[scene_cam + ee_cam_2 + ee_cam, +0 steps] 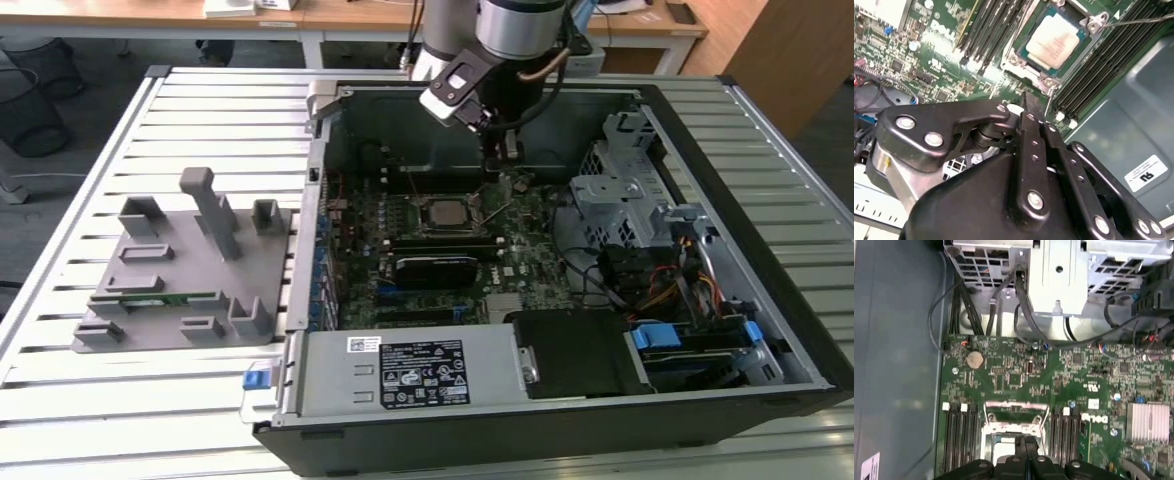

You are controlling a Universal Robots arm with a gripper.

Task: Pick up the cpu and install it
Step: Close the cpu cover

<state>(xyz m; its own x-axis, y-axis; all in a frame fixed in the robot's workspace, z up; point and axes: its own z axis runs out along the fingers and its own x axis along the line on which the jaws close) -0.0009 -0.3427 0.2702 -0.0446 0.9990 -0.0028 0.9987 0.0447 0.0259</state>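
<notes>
An open computer case lies flat on a slatted metal table, its green motherboard facing up with the processor socket near the middle. Well apart from the socket, outside the case toward the exterior view's left, stands a gray fixture holding a green memory stick. A robot arm reaches down into the case and its black gripper hangs just beside the socket, near its far edge. In both wrist views the gripper has its two fingers pressed together and grips nothing. The cpu, a flat square chip with a pale metal top, already sits inside the socket, level with the frame around it; in the exterior view the cpu shows as a pale square there. Banks of dark memory slots flank the socket on two sides. A thin wire lever reaches away from one corner of the socket and seems not to be latched, though this is hard to tell. The placing looks done and the securing of the chip looks to be the step in hand. What is left probably calls for a light, exact touch on the lever and frame, keeping the closed fingertips off the chip's top and the neighbouring slots.
</notes>
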